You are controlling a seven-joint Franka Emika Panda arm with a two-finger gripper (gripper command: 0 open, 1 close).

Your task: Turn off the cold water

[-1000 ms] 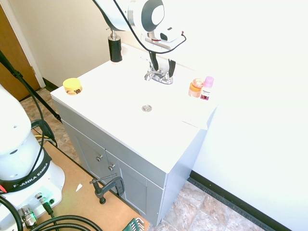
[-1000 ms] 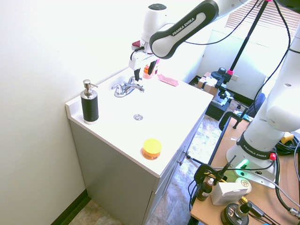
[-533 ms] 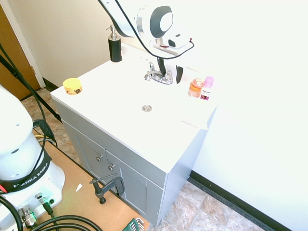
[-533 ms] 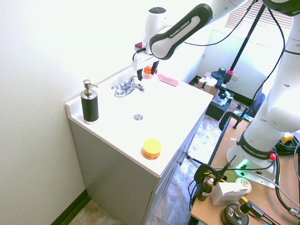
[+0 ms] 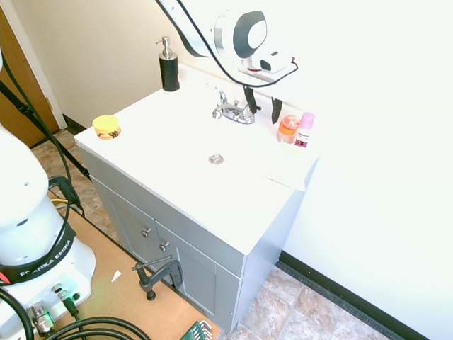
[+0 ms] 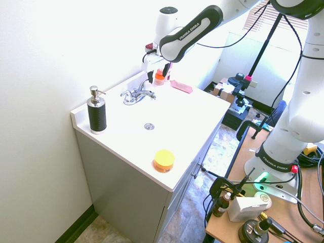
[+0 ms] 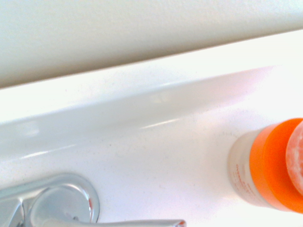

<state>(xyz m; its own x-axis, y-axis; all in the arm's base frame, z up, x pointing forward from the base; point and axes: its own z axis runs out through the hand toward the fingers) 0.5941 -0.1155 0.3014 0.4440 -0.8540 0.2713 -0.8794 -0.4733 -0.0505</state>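
A white bathroom countertop [image 5: 177,184] is seen on a gray cabinet [image 5: 202,273], its back edge set along a pale wall [image 5: 368,142]. The chrome faucet [image 5: 233,112] is mounted near the middle of the back edge, with the drain [image 5: 216,159] in front of it. The faucet's two handles are placed on either side of its spout; which one is for cold cannot be told.

The gripper [image 5: 265,117] is held above the back edge, by the faucet's right end as the cabinet doors are faced. Its fingers are parted wide, and nothing is seen to be gripped; whether the handle there is touched cannot be told.

Near the back right corner, an orange jar [image 5: 288,129] and a pink-capped bottle [image 5: 304,130] are placed side by side. A pink packet [image 6: 181,86] is laid toward the right edge. A black soap pump [image 5: 168,71] is stood at the back left corner, and a yellow-lidded jar [image 5: 107,127] at the front left corner.

The floor [image 5: 283,304] is covered in mottled stone-look tile. Beside the cabinet, a white box [image 6: 247,208] is set on a brown desk [image 6: 223,229]. Window blinds [image 6: 263,23] are seen beyond.
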